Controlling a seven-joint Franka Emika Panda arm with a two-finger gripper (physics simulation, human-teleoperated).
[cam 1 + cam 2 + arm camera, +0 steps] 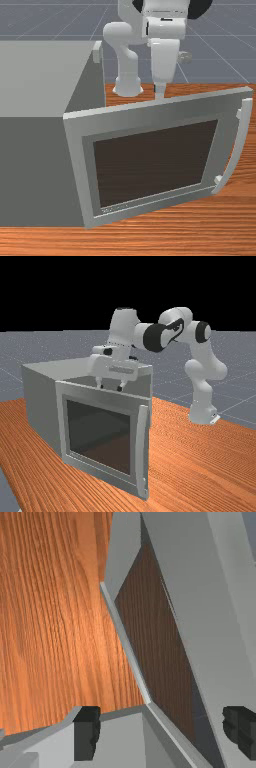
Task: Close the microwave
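- Across the counter, in the front view, the microwave is sitting at the view's left, its open door stretching toward the view's right, long axis along the top edge, handle standing at the free end.
- At that top edge, near mid-span, the end effector is pointing down, apparently on the door's inner side.
- In the far view, the door is reaching from the microwave toward the view's right and the viewer; the end effector is hovering by the top edge, its outer face turned toward the viewer. Closing is probably requiring a crossing to that face, then a push toward the arm's base.
- In the wrist view, the fingers are standing wide apart, released; whether either is touching the door, one cannot tell.
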